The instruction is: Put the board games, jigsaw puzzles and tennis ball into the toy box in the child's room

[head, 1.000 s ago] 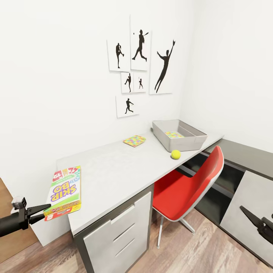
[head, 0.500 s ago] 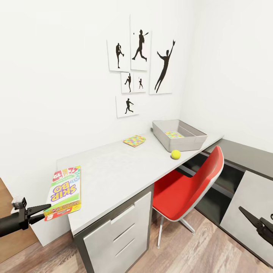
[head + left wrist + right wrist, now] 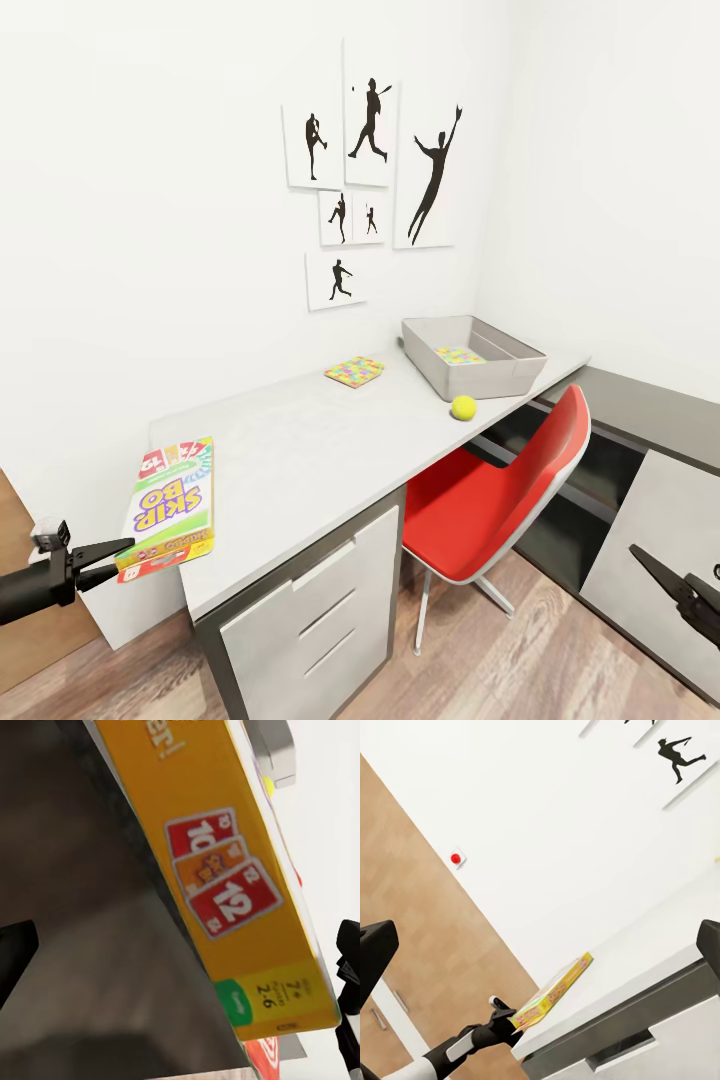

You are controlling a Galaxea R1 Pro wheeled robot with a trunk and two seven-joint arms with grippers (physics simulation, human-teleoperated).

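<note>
Our right claw (image 3: 668,580) sitting slightly lower and farther from the frame's right edge than a second ago, its dark fingers dropped a touch against the pale cabinet door (image 3: 650,540), no shift from half a second ago.

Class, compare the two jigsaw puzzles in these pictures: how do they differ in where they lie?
One jigsaw puzzle lies on the bare table, near the wall; the other puzzle lies inside the toy box, partly hidden by its wall. Both are small, flat, multicoloured squares.
</note>
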